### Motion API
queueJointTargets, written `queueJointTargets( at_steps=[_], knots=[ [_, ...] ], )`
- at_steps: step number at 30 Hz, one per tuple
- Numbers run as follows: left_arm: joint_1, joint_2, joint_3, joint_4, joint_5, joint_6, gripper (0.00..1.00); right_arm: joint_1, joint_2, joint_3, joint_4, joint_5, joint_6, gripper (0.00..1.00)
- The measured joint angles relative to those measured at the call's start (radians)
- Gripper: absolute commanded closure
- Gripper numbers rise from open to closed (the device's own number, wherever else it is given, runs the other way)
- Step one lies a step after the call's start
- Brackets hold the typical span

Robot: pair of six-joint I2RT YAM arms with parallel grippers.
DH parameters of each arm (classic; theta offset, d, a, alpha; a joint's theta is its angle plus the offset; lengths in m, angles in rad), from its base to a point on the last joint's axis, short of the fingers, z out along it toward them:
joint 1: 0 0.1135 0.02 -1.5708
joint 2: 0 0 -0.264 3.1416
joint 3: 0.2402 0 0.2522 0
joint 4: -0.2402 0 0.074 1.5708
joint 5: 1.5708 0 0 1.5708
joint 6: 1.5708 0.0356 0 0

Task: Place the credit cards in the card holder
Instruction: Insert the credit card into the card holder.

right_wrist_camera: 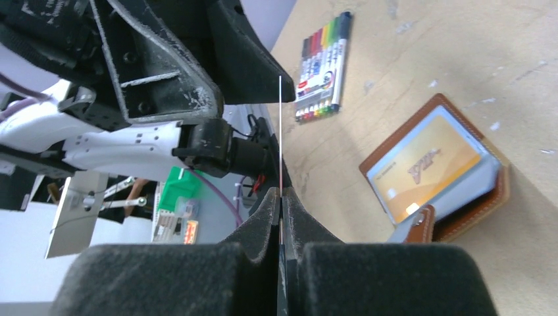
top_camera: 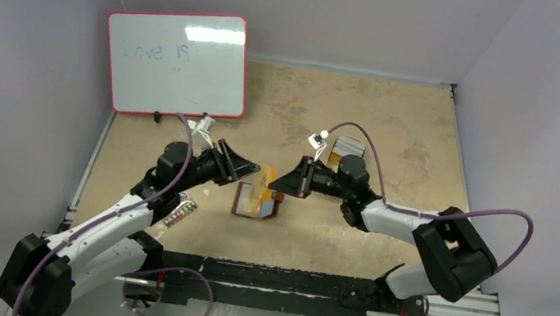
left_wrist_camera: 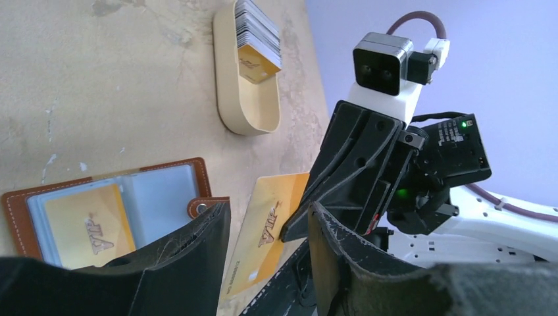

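Right claw is clamped on one edge of a gold card, holding it in the air well above the open holder on the table, while the left claw has its jaws apart around the card's other end.

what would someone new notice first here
The two arms meet mid-table: the right gripper pinches a gold card, the left gripper open beside it. Under them lies the brown card holder, open, a second gold card in a slot. A pink-framed whiteboard stands back left.
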Motion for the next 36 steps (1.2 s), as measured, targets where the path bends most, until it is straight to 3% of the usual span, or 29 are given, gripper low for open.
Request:
queueJointTargets(
  at_steps=[10, 12, 15, 16, 22, 27, 36],
  knots=[
    [0.0, -0.013, 0.0, 0.019, 0.043, 0.002, 0.55, 0.001, 0.0, -0.008, 0.124, -0.05, 0.049, 1.0],
    [0.0, -0.014, 0.0, 0.019, 0.052, 0.002, 0.65, 0.001, 0.003, -0.008, 0.151, -0.055, 0.066, 1.0],
    [0.0, -0.019, -0.008, 0.027, 0.064, 0.0, 0.94, 0.001, 0.018, -0.009, 0.191, -0.06, 0.085, 0.99],
    [0.0, -0.024, -0.013, 0.028, 0.069, 0.0, 1.0, 0.001, 0.027, -0.01, 0.203, -0.061, 0.091, 0.95],
    [-0.005, -0.045, -0.017, 0.024, 0.08, 0.002, 1.0, 0.001, 0.047, -0.021, 0.183, -0.052, 0.105, 0.68],
    [-0.004, -0.05, -0.017, -0.066, 0.025, 0.036, 1.0, 0.007, 0.022, 0.005, -0.005, 0.04, 0.026, 0.52],
    [-0.004, -0.013, -0.016, -0.229, -0.113, 0.088, 1.0, 0.098, 0.018, 0.18, -0.456, 0.317, -0.182, 0.54]
  ],
)
